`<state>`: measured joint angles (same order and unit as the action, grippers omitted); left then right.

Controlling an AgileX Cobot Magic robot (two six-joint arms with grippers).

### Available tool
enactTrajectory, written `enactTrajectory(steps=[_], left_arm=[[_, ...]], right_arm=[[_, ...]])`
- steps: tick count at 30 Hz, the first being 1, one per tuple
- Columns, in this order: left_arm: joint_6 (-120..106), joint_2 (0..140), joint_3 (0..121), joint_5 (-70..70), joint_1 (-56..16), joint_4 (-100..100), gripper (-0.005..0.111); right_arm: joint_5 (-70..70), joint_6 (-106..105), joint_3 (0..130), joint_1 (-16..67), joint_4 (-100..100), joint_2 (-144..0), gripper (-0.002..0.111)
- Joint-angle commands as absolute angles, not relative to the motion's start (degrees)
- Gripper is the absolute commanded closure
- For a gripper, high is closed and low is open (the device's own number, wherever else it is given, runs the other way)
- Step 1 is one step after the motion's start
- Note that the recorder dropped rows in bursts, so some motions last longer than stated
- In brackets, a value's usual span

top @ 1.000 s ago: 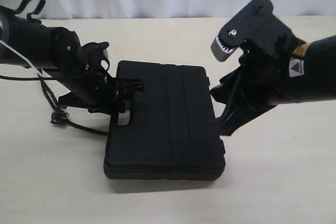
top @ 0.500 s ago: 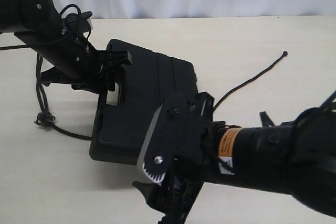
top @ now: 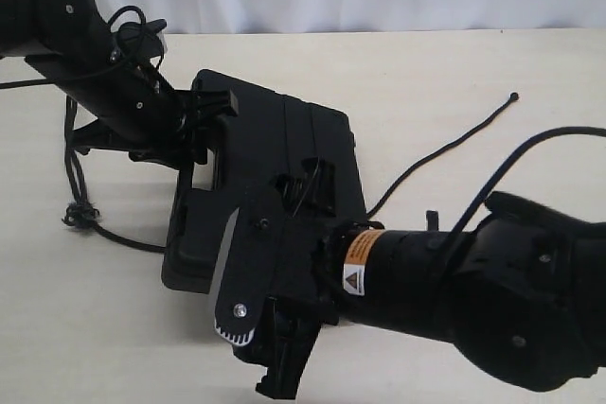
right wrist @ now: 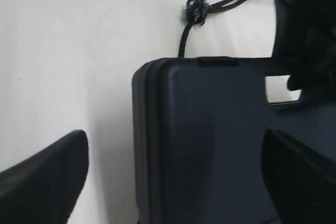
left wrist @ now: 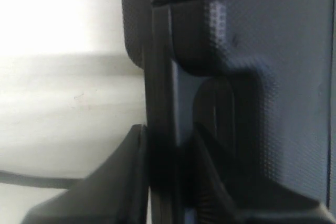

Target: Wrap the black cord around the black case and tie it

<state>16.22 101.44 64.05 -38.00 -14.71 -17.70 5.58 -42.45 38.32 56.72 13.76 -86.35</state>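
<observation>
Quick count first: one case (top: pixel 284 158), one cord (top: pixel 445 149) and two tools, all on one bench (top: pixel 426 63).

The left tool (top: pixel 210 118) was clenched on the case, right at the edge by the handle slot (top: pixel 203 177). In its wrist view the case wall sat pinched between the fingers (left wrist: pixel 123 187).

The right tool (right wrist: pixel 173 182) was released, jaws spread wide, hanging over the end of the case opposite the left tool. One of its fingers (right wrist: pixel 47 177) was out over bare bench, clear of the case's rounded corner. The other was over the lid. So there was a strip of free bench on that outer side, and the case edge ran between the two fingers.

The cord lay loose on the bench and seemed to pass under the case. One stretch came out on the right tool's side and trailed across open bench to a small knob (top: pixel 514 96), well apart from both tools. The other end, a frayed knot (top: pixel 80 215), sat near the case's corner on the left tool's side, beyond the case from the right tool.

There was plenty of bare bench around the knob stretch. The bench's far edge ran just behind the left arm. I couldn't tell if the case lay flat or tipped.
</observation>
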Motion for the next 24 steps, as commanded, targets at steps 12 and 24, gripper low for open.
enactTrajectory(steps=[12, 24], left_arm=[[16.13, 100.14, 64.84, -35.62, -14.55, -17.03, 0.107], [16.13, 100.14, 64.84, -35.63, -14.55, -17.44, 0.107]], right_arm=[[29.89, -121.46, 40.98, 61.33, 96.81, -83.03, 0.027], [46.75, -98.53, 35.31, 82.15, 82.59, -88.19, 0.029]])
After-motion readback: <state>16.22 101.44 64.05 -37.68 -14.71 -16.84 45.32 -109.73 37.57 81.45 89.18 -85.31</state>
